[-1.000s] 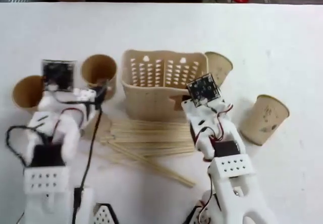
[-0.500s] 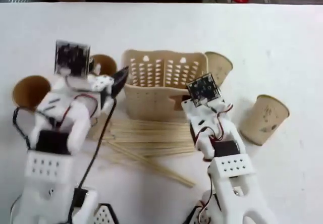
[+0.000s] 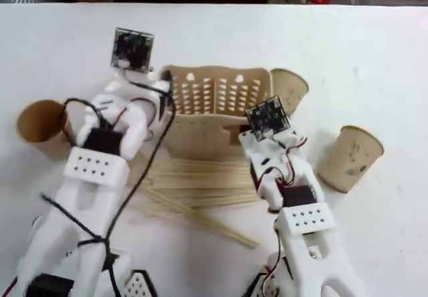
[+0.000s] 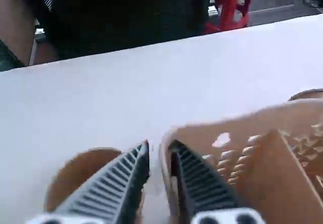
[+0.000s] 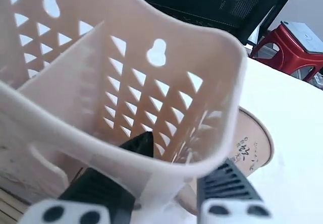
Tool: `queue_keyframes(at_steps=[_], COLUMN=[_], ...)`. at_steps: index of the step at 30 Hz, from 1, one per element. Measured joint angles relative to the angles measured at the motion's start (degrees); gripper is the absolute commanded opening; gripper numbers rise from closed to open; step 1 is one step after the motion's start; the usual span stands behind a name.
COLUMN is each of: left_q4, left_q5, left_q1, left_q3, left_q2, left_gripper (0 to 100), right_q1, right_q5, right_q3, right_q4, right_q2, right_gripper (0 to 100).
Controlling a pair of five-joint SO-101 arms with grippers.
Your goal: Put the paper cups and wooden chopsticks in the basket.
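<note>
My left gripper [image 4: 159, 151] is on the left rim of the beige basket, just beside a brown paper cup [image 4: 75, 173]. In the high view the left gripper [image 3: 164, 85] sits at the basket's [image 3: 200, 130] left rim, and the arm hides that cup. My right gripper [image 5: 184, 153] clamps the basket's [image 5: 166, 82] near right corner, one finger inside and one outside. Other cups stand at the far left [image 3: 40, 122], behind the basket's right end [image 3: 291, 86] [image 5: 252, 143], and lie tipped at the right [image 3: 351, 156]. Wooden chopsticks [image 3: 194, 183] lie piled in front of the basket.
The white table [image 3: 348, 43] stretches bare behind the basket. A red stool [image 4: 229, 4] and dark chair legs stand past the far edge. Both arm bases take up the front edge.
The left arm has lifted and swung from beside the two left cups toward the basket's left rim. The right arm has stayed put.
</note>
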Motion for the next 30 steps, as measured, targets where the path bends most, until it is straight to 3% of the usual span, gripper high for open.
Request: queue_keyframes(at_steps=[7, 15, 24, 30], left_q4=[-0.53, -0.88, -0.79, -0.79], left_q5=[2.99, 4.13, 4.22, 4.22], left_q1=[0.09, 0.18, 0.62, 0.62], left_q3=[-0.53, -0.79, -0.7, -0.53], left_q2=[1.49, 1.76, 1.85, 1.85], left_gripper=[3, 3, 3, 3], right_q1=[-0.26, 2.81, 5.89, 1.41], right_q5=[0.0, 0.0, 0.0, 2.81], right_q3=[-0.09, -1.93, -0.18, 2.11], right_q4=[0.09, 11.08, 27.78, 34.81], right_q2=[0.0, -5.45, -32.0, -44.75], right_gripper=[8.7, 2.0, 3.8, 23.9])
